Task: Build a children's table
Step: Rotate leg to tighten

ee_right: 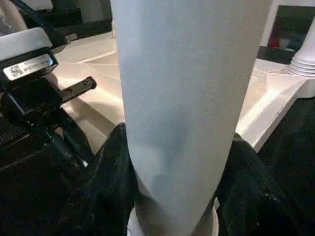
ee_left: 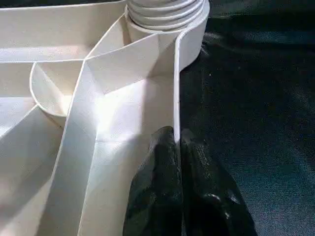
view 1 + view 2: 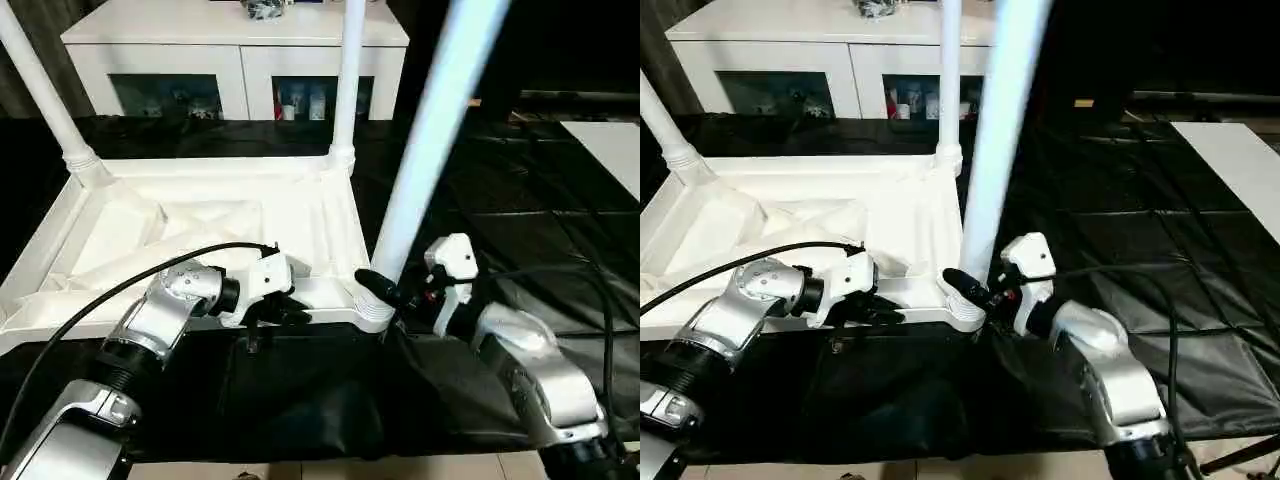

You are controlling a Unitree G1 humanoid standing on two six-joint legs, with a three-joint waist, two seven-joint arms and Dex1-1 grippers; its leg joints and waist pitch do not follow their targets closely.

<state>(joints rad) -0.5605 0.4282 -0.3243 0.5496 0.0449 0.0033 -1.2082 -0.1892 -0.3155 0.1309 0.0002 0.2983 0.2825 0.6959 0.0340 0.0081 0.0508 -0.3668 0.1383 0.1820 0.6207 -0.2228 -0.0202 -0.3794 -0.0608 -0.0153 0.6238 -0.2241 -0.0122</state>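
The children's table top lies upside down on the black-covered work table, ribbed underside up. Two white legs stand in its far corner sockets. A third leg stands in the near right socket, leaning slightly right. My right gripper is closed around this leg just above the socket, its black fingers on either side of the tube. My left gripper is shut on the top's near rim, pinching the thin wall a little left of that socket.
A white cabinet with glass doors stands behind the work table. A white slab lies at the far right. The black cover hangs wrinkled over the front edge. A black cable arcs over my left forearm.
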